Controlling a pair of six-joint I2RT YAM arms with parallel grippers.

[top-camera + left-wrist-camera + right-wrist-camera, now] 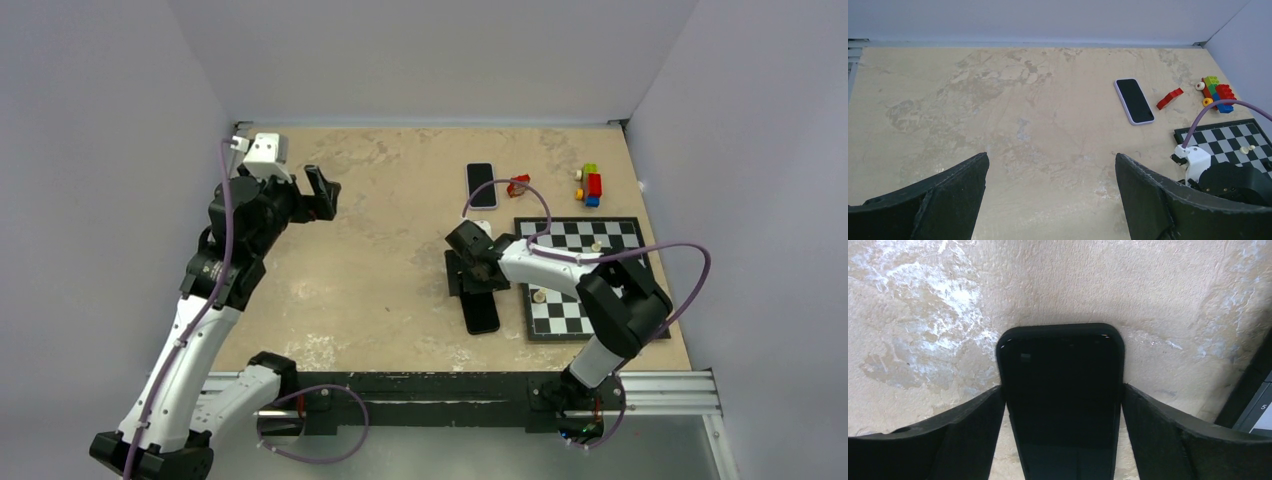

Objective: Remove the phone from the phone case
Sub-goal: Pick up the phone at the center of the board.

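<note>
A black phone [1060,390] in a black phone case [1060,328] lies flat on the table, screen up, also seen from above [482,312]. My right gripper [1062,390] straddles it at its far end. Both fingertips [993,400] press against the case's long sides, low at the table [470,268]. My left gripper [322,190] hangs high over the table's back left, its jaws wide apart [1052,160] with nothing between them.
A second phone [481,185] in a pale lilac case lies further back, a red piece [518,185] beside it. A chessboard [585,275] with small pieces lies under my right arm. Coloured toy bricks [590,185] stand at the back right.
</note>
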